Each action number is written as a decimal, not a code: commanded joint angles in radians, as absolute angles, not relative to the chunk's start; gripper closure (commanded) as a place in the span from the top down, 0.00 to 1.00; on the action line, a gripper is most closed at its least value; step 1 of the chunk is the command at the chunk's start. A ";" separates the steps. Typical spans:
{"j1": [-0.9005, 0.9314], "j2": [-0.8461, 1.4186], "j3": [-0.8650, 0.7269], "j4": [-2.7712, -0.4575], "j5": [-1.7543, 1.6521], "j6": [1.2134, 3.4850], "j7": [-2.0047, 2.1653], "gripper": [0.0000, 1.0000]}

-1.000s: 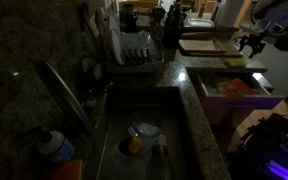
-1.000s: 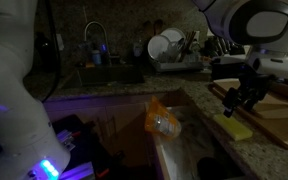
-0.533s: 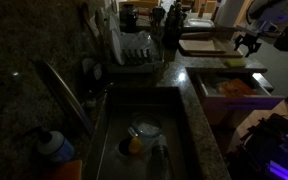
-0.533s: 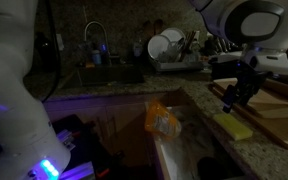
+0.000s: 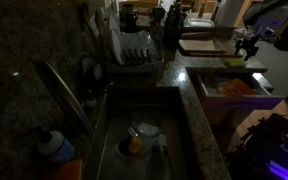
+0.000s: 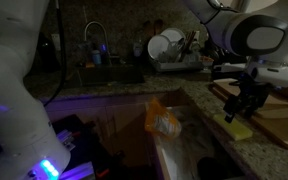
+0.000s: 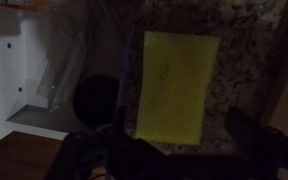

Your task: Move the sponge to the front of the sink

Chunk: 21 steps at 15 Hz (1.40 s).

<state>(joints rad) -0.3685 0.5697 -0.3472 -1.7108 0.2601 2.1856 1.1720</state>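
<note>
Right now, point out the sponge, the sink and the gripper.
the sponge (image 7: 177, 85): wrist view, middle of its yellow top face.
the sink (image 5: 172, 118): an exterior view, bare inner surface of the basin.
the gripper (image 6: 241, 114): an exterior view, midway between its fingertips.

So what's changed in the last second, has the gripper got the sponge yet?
Not yet. The gripper has come down close over the sponge, jaws open, nothing held. The sponge lies where it was on the granite counter; the sink looks unchanged.
</note>
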 commanded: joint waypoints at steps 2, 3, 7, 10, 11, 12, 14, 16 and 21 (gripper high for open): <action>-0.373 0.644 -0.362 -1.616 0.238 2.068 1.248 1.00; -0.376 0.653 -0.363 -1.603 0.232 2.046 1.256 1.00; -0.385 0.686 -0.372 -1.554 0.209 1.966 1.322 1.00; -0.396 0.687 -0.361 -1.555 0.212 1.986 1.283 1.00; -0.396 0.678 -0.359 -1.570 0.213 2.007 1.268 1.00; -0.388 0.667 -0.364 -1.591 0.203 2.041 1.259 1.00; -0.384 0.672 -0.365 -1.575 0.200 2.021 1.285 1.00; -0.382 0.672 -0.366 -1.579 0.186 2.044 1.280 1.00; -0.388 0.696 -0.363 -1.561 0.188 2.039 1.278 1.00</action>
<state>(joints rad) -0.3759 0.6700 -0.3712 -1.5844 0.1870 2.0489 1.2780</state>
